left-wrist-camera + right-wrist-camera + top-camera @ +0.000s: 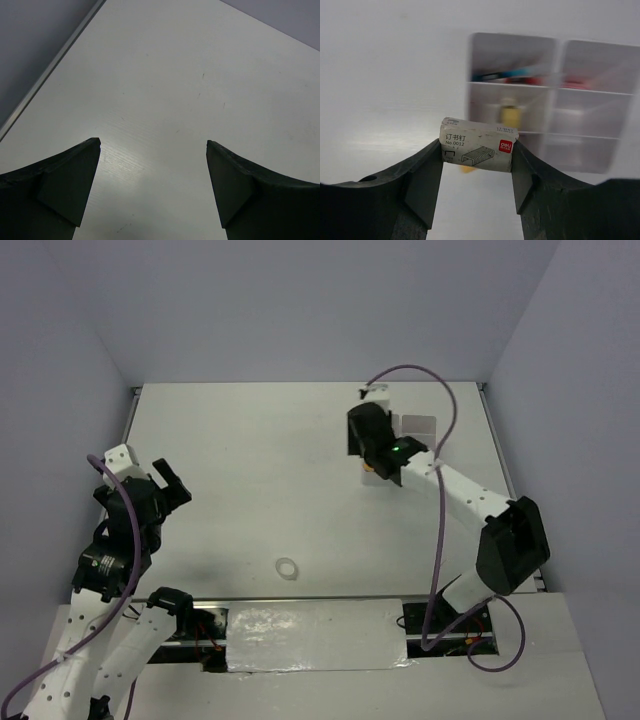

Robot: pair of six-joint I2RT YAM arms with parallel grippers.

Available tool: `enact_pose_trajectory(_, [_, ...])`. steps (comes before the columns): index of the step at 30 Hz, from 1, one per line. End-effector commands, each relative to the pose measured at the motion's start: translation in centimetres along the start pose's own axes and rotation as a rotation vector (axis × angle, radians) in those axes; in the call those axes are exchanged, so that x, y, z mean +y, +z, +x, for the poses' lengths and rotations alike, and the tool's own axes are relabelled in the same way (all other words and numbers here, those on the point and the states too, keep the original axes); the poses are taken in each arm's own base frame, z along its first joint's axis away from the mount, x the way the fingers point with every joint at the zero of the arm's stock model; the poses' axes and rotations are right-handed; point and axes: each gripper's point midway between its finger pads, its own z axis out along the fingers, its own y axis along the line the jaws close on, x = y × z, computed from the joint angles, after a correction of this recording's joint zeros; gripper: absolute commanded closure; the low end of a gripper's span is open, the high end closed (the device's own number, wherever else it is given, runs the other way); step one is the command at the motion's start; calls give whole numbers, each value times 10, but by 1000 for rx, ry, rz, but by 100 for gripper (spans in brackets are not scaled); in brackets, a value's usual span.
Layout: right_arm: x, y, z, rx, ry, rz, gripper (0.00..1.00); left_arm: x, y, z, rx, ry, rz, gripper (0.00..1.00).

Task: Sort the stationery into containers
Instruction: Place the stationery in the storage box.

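My right gripper (pixel 477 150) is shut on a small white staple box (pixel 477 144) with a red logo and holds it above the table. Just beyond it is the white compartment container (pixel 580 145). Its cells hold blue and red pens (pixel 505 77), a pink piece (pixel 575 82) and a yellow eraser (pixel 510 115). An orange bit (pixel 467 169) shows under the box. In the top view the right gripper (pixel 372 466) is beside the container (pixel 417 424). A clear ring (pixel 287 568) lies near the front. My left gripper (pixel 172 483) is open and empty over bare table (pixel 153 145).
Grey walls enclose the white table (pixel 250 460) on the left, back and right. The table's left edge (pixel 50 65) runs close to my left gripper. A foil-covered strip (pixel 315 635) lies between the arm bases.
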Motion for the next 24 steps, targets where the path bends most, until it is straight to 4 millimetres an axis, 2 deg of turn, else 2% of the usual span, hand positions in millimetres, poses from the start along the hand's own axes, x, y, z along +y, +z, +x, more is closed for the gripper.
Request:
enact_pose_trajectory(1, [-59,6,-2,19,-181,49,73,-7,-1,-10,-38,-1,37,1])
enact_pose_trajectory(3, [-85,11,-9,8,-163,99,73,-8,0,-10,-36,1,37,1])
enact_pose_trajectory(4, [-106,16,-13,14,-125,116,73,-9,0,-8,-29,5,41,1])
enact_pose_trajectory(5, [-113,20,-18,1,-94,114,71,-9,1,-9,-29,7,42,1])
enact_pose_trajectory(6, [-130,25,-20,1,-64,141,71,-10,1,-8,-25,9,46,1])
enact_pose_trajectory(9, [-148,35,-16,23,-44,171,71,-11,2,-7,-23,12,50,1])
enact_pose_trajectory(10, [-162,38,-16,25,-33,216,71,-11,1,-8,-26,12,50,1])
enact_pose_trajectory(12, [-178,45,-8,52,-11,242,71,-13,2,-7,-22,15,57,1])
enact_pose_trajectory(19, [-177,61,8,83,10,199,65,-15,3,-6,-14,22,67,1])
enact_pose_trajectory(24, [-178,68,7,76,16,207,63,-20,4,-4,-5,31,89,1])
